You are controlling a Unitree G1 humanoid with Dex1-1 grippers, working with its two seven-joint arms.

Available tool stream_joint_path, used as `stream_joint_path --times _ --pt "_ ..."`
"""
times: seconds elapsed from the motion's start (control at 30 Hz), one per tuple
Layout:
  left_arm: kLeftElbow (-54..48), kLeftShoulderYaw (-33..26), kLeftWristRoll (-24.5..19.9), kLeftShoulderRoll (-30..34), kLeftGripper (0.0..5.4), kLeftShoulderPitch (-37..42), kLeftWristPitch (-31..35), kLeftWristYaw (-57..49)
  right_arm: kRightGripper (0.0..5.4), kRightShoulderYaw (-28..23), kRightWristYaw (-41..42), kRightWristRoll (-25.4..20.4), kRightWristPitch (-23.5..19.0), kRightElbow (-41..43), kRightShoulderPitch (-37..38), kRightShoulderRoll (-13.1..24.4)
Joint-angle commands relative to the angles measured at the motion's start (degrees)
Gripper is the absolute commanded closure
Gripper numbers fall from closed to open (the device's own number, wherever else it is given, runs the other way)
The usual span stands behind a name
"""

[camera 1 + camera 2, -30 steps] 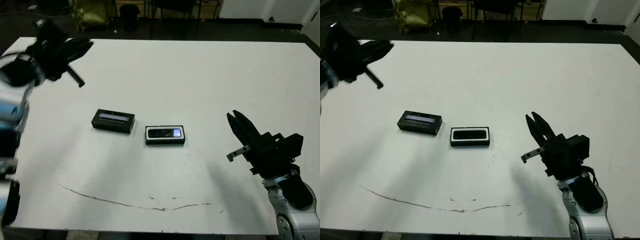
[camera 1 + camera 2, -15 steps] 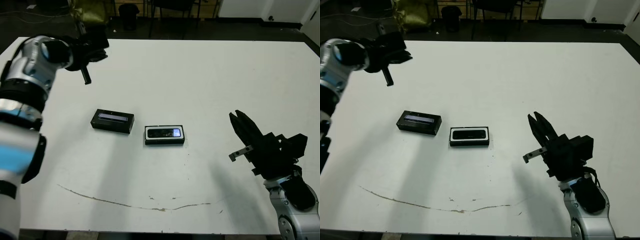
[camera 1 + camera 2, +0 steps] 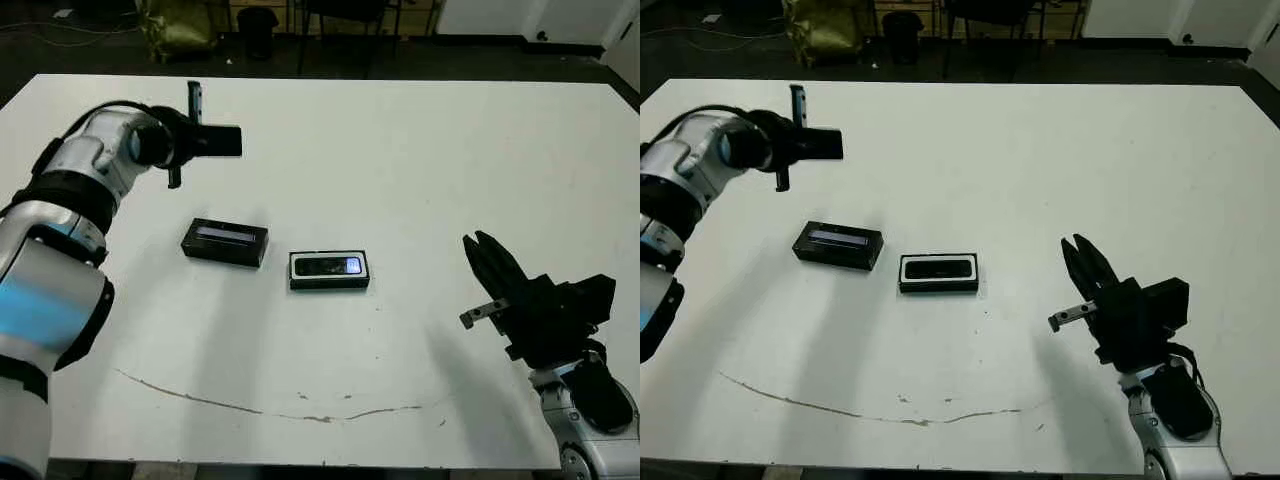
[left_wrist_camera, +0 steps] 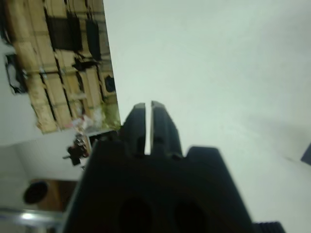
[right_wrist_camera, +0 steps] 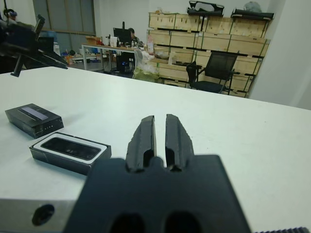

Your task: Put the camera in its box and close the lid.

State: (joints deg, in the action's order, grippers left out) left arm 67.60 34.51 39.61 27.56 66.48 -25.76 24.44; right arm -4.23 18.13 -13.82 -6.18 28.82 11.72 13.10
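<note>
Camera (image 3: 330, 266) already seated in box (image 3: 329, 283) at table centre, lid (image 3: 225, 241) just beside at 9 o'clock; left gripper (image 3: 222, 141) and right gripper (image 3: 487, 255) both pressed together, empty, so I'd open left, descend squarely over lid.

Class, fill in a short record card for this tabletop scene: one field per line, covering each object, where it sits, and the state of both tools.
camera: slim glossy black bar-shaped camera, lying inside the box
box: shallow black rectangular tray with white lining, near the middle of the table
lid: flat black rectangular cover with a pale stripe, on the table beside the box on the robot's left, apart from it, not on it
left tool: shut, holding nothing, raised over the far left part of the white table
right tool: shut, holding nothing, to the box's right
step left: lid onto box
</note>
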Motion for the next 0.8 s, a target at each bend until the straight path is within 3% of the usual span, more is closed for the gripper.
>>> stream_joint_path --times 0.03,0.4,0.8 --pt "-0.8 2.6 3.4 1.2 5.4 -2.0 -3.0 -2.0 5.38 0.3 -0.4 0.9 -1.2 0.2 0.8 0.7" --pt "0.5 7.0 9.1 1.4 5.4 -2.5 -7.8 -6.5 5.38 0.9 -0.7 2.3 -0.9 0.1 1.1 0.5" --pt "2.4 10.6 13.1 0.4 5.4 -3.0 -6.4 -8.1 5.38 0.8 -1.7 2.6 -3.2 2.1 2.1 0.7"
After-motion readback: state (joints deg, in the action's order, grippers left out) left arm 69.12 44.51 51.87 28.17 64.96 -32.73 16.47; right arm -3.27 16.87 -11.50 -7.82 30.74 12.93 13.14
